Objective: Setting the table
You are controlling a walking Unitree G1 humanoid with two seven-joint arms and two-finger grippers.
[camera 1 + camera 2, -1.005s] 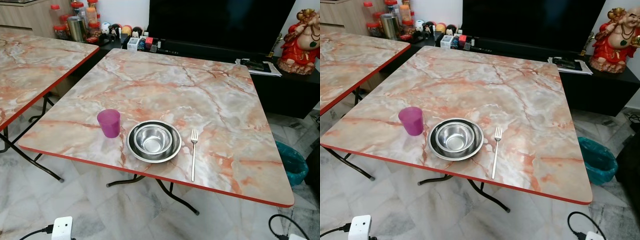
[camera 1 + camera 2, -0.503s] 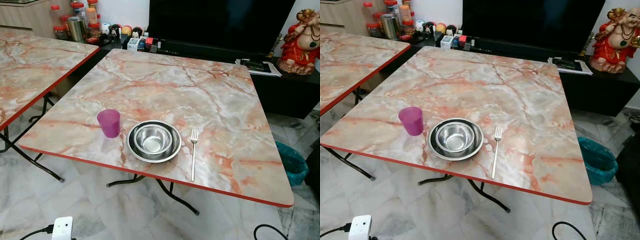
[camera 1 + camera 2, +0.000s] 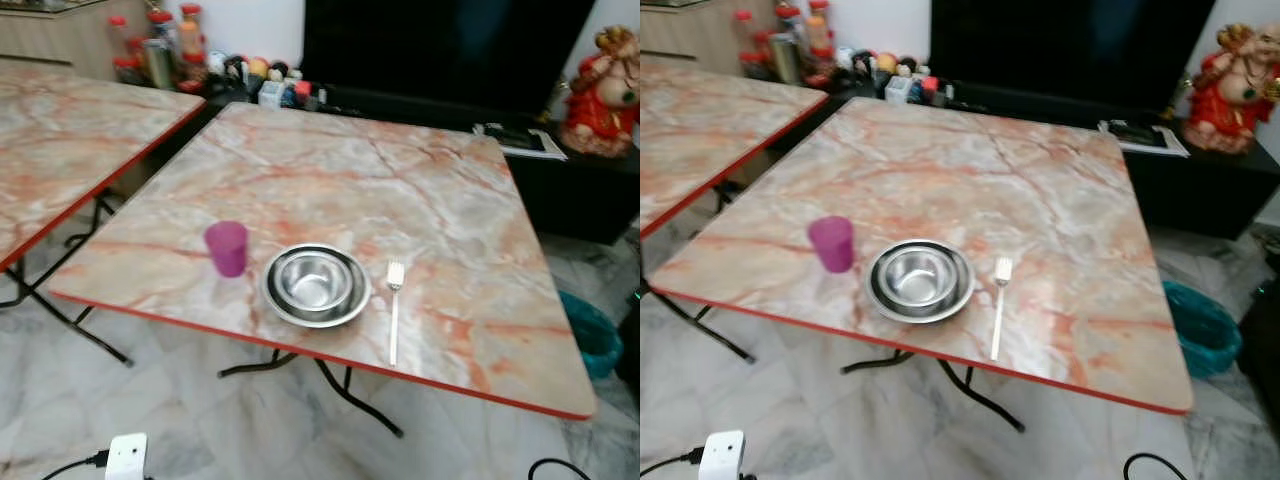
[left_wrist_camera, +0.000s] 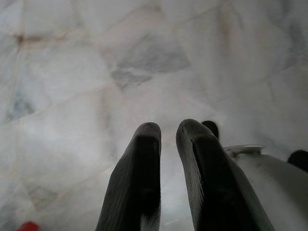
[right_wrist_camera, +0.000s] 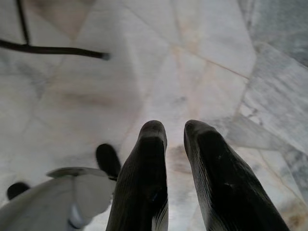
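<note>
- Left eye view: a square folding table with a pink-veined marble top and red edge (image 3: pixel 420 200) carries one place setting along its near edge.
- At the middle of that setting a shiny steel bowl (image 3: pixel 313 280) sits inside a shallow round steel plate (image 3: pixel 350 303).
- Just left of the plate stands an upright purple plastic cup (image 3: pixel 227 248), apart from the rim; just right lies a slim steel fork (image 3: pixel 393 312), tines toward the far side.
- Left wrist view: the left gripper (image 4: pixel 167 144) hangs over the pale marble floor tiles (image 4: pixel 72 72), its black fingers nearly together with a thin gap, holding nothing.
- Right wrist view: the right gripper (image 5: pixel 175 140) hangs likewise over the floor, jaws narrow and empty.
- Judgement: the setting looks laid out, so this seems a gap between steps, with both arms moving.
- Any next move calls for fetching whatever piece is missing, perhaps a spoon, and raising an arm over the near edge without knocking the cup.
</note>
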